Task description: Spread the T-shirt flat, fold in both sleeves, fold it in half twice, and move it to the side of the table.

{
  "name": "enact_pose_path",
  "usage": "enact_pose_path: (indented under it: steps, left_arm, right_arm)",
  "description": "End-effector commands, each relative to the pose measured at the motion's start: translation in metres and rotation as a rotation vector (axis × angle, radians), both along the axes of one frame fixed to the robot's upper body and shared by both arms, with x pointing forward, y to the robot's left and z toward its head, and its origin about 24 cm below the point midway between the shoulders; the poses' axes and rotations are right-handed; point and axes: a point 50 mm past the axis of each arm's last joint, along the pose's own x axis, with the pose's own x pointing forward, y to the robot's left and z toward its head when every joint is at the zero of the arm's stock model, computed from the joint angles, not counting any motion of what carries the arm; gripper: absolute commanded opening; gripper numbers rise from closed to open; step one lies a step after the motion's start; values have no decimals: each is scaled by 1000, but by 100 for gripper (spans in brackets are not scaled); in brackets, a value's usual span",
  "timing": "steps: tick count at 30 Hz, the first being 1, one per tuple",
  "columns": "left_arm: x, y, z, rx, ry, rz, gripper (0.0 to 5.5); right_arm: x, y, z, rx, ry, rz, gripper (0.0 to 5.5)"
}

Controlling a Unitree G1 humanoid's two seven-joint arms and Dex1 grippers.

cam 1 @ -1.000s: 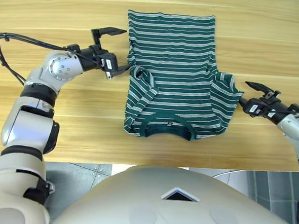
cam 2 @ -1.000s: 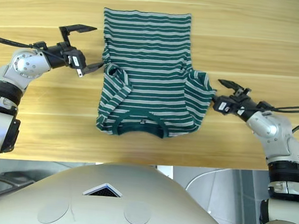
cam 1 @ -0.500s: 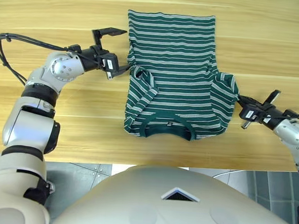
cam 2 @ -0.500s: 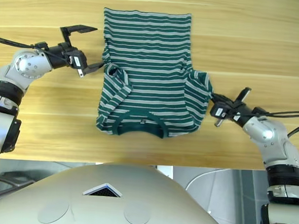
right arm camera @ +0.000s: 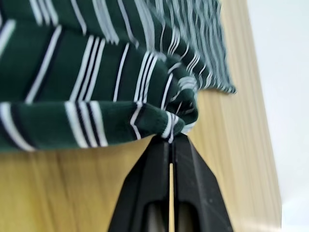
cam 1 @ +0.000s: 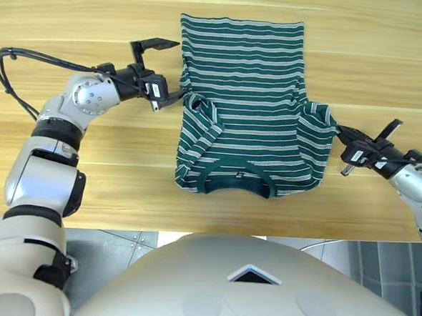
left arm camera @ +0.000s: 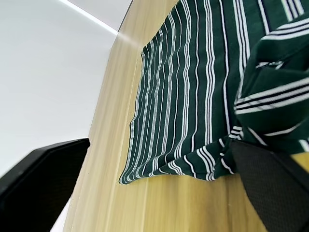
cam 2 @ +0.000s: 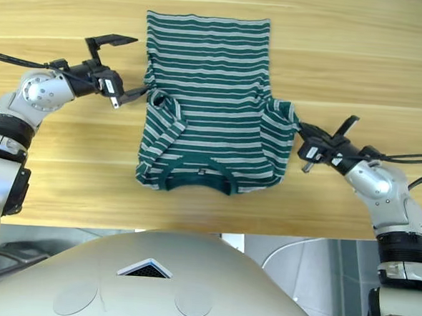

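From my remote station: the green striped T-shirt [cam 1: 243, 95] lies on the wooden counter [cam 1: 88, 179], with its collar [cam 1: 238, 180] nearest the robot and the body running straight away from it. Only the left sleeve is turned in over the chest, and its fold leaves a rumpled ridge along the shirt's side.

On the right, partway up the shirt, the right gripper [cam 1: 339, 128] sits low over the counter at the edge of the unfolded right sleeve [cam 1: 315, 121]. In the right wrist view its two fingers [right arm camera: 149, 183] are pressed together, and the sleeve's striped edge is caught at their tip.

A little farther off on the opposite side, the left gripper [cam 1: 179, 69] is spread wide. One finger [cam 1: 173, 95] rests at the shirt's left edge beside the folded left sleeve [cam 1: 203, 118], and the other [cam 1: 157, 44] is raised above the bare wood, clear of the cloth.

Farthest out, the straight hem [cam 1: 241, 20] lies flat across the boards.
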Motion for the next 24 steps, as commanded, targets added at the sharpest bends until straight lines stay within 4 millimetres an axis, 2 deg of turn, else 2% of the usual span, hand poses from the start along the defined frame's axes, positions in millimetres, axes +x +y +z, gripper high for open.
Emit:
enact_pose_path:
  steps: [1,8,11,17,24]
  left_arm:
    - [2,-1,0,13,0,-2,540]
    - [2,-3,-1,13,4,-1,540]
    - [2,-4,-1,11,5,0,540]
    - [2,-4,-3,9,8,1,540]
    - [1,-4,-4,6,12,2,540]
  right_arm:
    - [-1,10,15,58,-16,82,1]
    - [-1,36,15,102,13,207,1]
    - [8,54,14,93,21,264,1]
    - [29,76,6,26,30,290,1]
    - [38,90,0,15,43,296,1]
